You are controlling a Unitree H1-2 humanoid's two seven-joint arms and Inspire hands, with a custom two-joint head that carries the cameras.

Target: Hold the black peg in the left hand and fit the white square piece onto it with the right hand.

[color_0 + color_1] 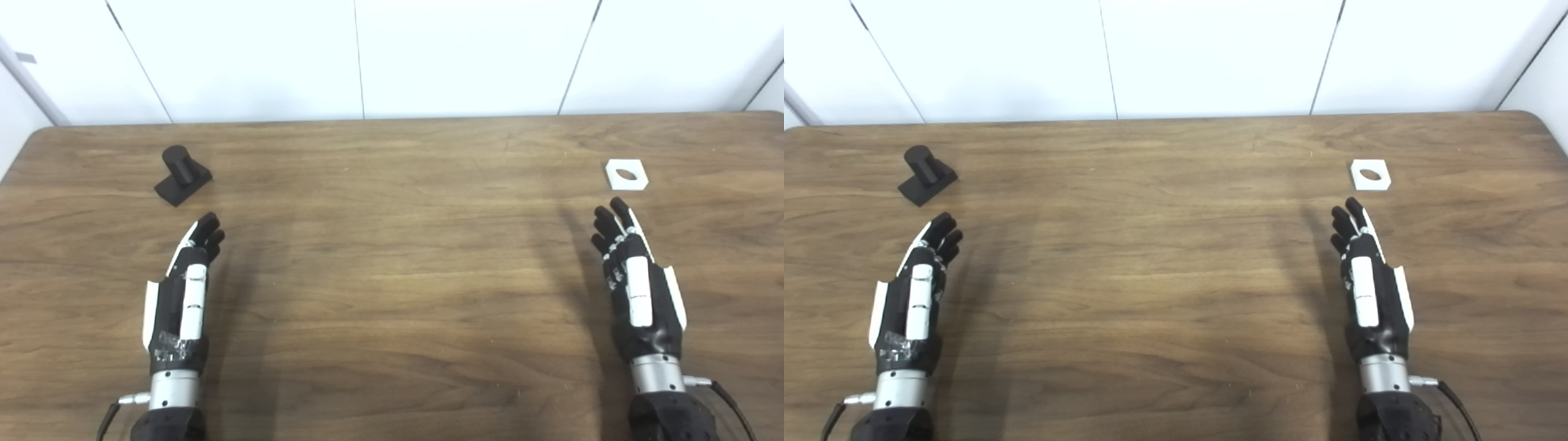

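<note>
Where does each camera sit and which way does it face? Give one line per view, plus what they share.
Left eye view: on the head's left side, looking down and forward over the wooden table; both forearms enter from the bottom edge, left hand and right hand open.
Right eye view: a little to the right, same downward aim; everything sits further left in the picture, and the table's right corner shows.
Shared: both hands, the black peg far left, the white square piece far right, the white wall panels behind.

One black peg (182,174) sits far left on the one wooden table (392,275). One white square piece (626,174) lies far right. Two hands are present: one left hand (184,294), one right hand (637,282).
</note>
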